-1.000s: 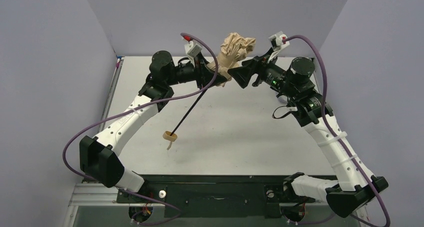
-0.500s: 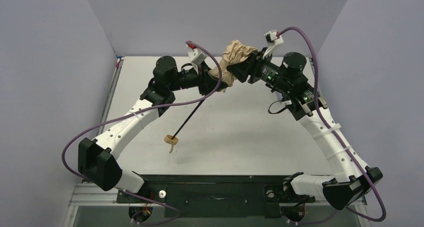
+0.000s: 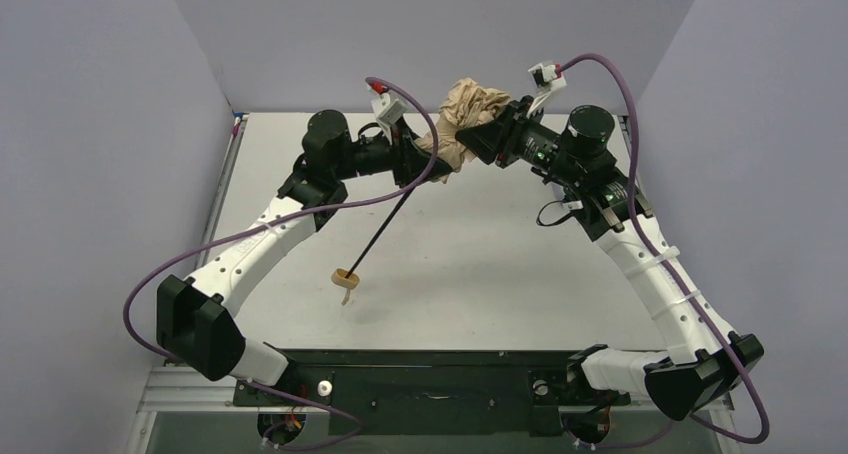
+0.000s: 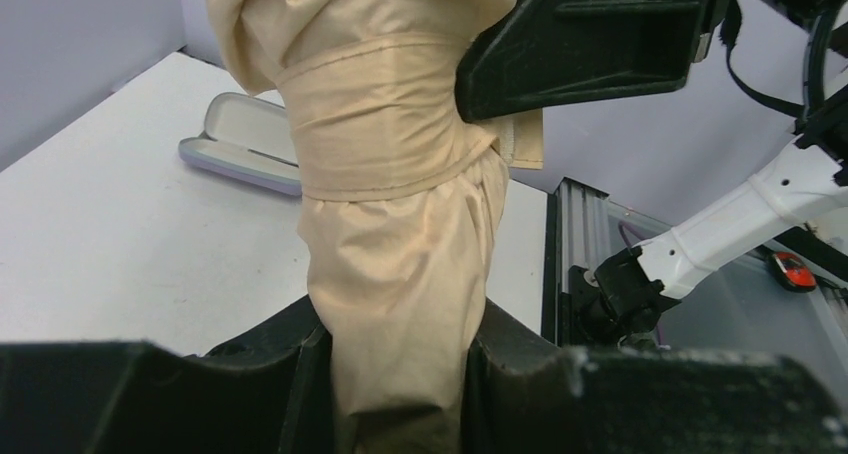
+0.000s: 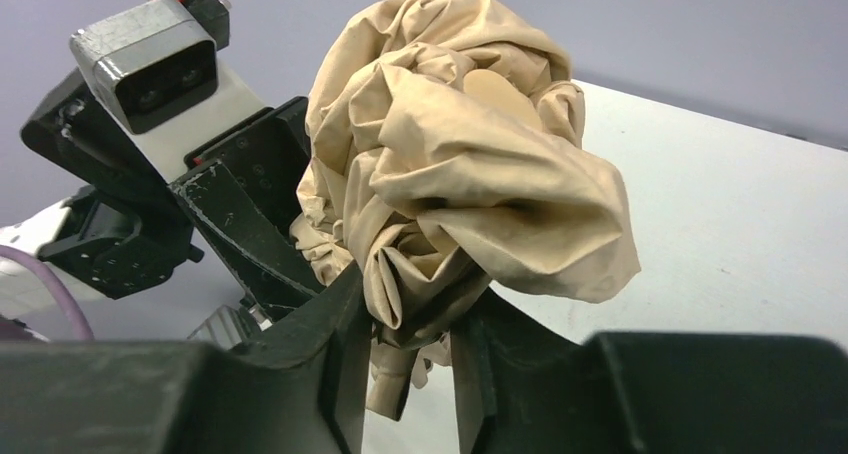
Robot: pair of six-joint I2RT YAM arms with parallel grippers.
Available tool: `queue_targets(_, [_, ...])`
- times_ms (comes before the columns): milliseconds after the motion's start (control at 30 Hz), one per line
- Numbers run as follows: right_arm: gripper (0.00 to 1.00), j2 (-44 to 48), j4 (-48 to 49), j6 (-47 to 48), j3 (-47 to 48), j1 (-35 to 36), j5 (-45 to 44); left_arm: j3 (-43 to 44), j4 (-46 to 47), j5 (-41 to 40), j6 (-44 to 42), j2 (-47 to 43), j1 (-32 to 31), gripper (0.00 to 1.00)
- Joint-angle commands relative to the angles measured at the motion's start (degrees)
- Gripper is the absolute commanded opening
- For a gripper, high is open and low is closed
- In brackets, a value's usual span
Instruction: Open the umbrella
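Observation:
The umbrella [image 3: 468,107] is held in the air over the far middle of the table, its tan fabric bunched and strapped. Its thin black shaft [image 3: 385,224] slants down to the tan knob handle [image 3: 345,276] just above the table. My left gripper [image 3: 425,159] is shut around the lower part of the fabric bundle [image 4: 400,224], which fills the space between its fingers [image 4: 290,374]. My right gripper [image 3: 478,134] grips the crumpled top of the fabric [image 5: 460,154], with folds pinched between both of its fingers [image 5: 340,354]. The canopy is folded.
A pale lavender case [image 4: 245,139] lies on the white table [image 3: 500,274] to the right of the umbrella, near the table's right edge. Purple cables loop above both wrists. The left arm's wrist camera [image 5: 150,59] sits close beside the fabric. The table's right edge rail [image 4: 560,234] is near.
My right gripper has closed on the crumpled top of the fabric. The fabric bundle sank slightly. My left gripper kept its hold.

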State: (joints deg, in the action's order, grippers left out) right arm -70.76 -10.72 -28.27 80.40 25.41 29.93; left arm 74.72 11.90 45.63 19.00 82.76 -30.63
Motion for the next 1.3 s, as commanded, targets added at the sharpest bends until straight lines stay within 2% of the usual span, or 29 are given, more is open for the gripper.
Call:
queue_targets(0, [0.36, -0.6, 0.9, 1.3, 0.8, -2.8, 2.7, 2.2, 9.9, 4.5, 6.0, -1.1, 1.7, 0.00])
queue_targets(67, [0.44, -0.3, 0.7, 0.7, 1.2, -3.9, 4.2, 2.4, 10.2, 4.5, 6.1, -0.9, 2.1, 0.00])
queue_targets(133, [0.45, 0.2, 0.0, 0.8, 1.2, -4.1, 5.4, 2.6, 10.2, 4.7, 5.9, -0.6, 2.2, 0.00])
queue_targets(433, [0.35, 2.1, -2.8, 3.1, 0.2, -3.8, 7.3, 3.0, 10.8, 5.4, 6.6, 0.2, 2.2, 0.00])
queue_targets(533, [0.25, 2.1, -2.4, 3.2, -0.7, -3.7, 7.7, 3.2, 11.4, 5.7, 7.1, 0.2, 2.2, 0.00])
queue_targets(600, [0.23, 2.3, -2.2, 3.2, -1.0, -3.7, 8.4, 3.1, 11.8, 5.7, 7.6, 0.3, 2.3, 0.00])
queue_targets(1000, [0.32, 3.9, -4.4, 4.9, -1.1, -3.6, 12.0, 3.0, 14.4, 6.7, 11.1, 1.1, 2.3, 0.00])
queue_targets(1133, [0.39, 4.0, -4.6, 5.0, -1.2, -3.5, 12.6, 2.6, 16.3, 7.3, 12.7, 1.5, 2.3, 0.00])
queue_targets(1267, [0.37, 4.0, -4.4, 5.4, -1.4, -3.4, 10.4, 2.8, 16.5, 7.3, 12.4, 1.6, 2.1, 0.00])
